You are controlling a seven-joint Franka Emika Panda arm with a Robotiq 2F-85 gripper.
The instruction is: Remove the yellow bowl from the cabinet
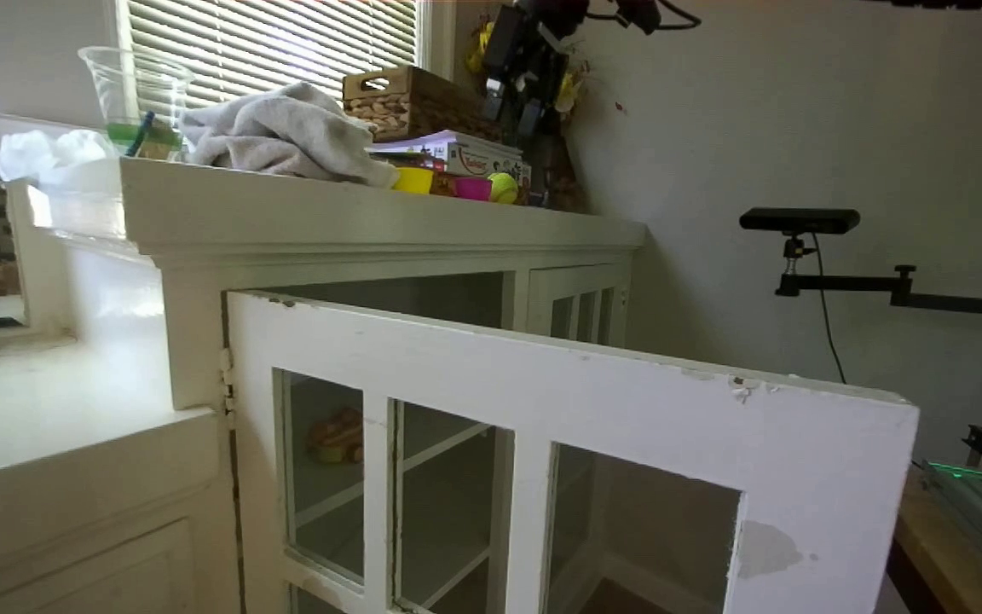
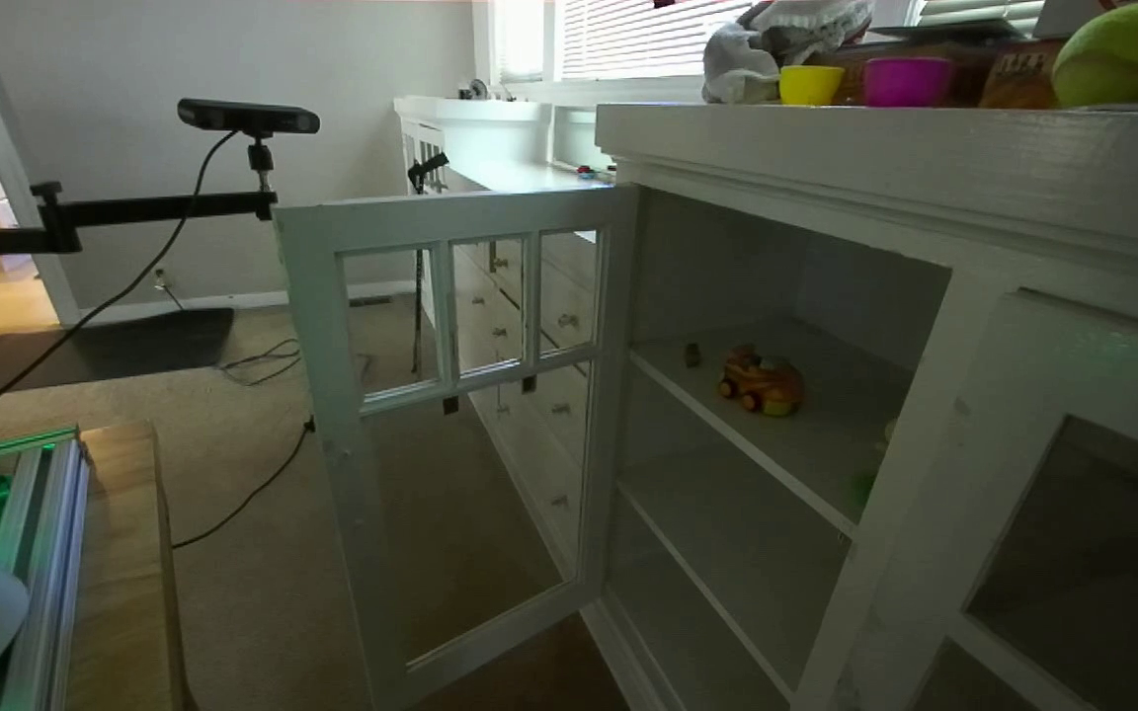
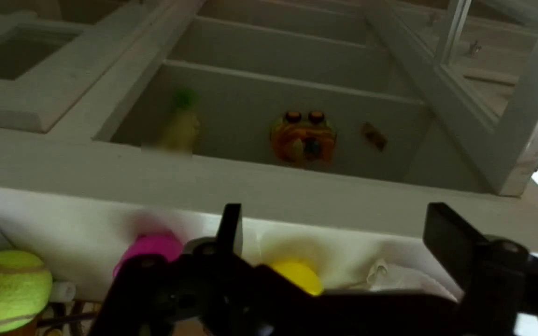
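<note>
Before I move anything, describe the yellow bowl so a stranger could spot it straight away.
Find the cream-white cabinet with one glass-paned door open. On top of it, near the front edge, the yellow bowl sits between a grey cloth and a pink bowl. Its solid yellow sets it apart from the pink bowl and from the round, greener tennis ball farther along.

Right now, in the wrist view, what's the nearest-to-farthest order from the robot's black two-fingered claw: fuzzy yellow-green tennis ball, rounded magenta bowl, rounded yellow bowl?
1. The yellow bowl: partly hidden behind the open gripper.
2. The magenta bowl: left of the yellow bowl in the picture.
3. The tennis ball: farthest, at the picture's left edge.
</note>
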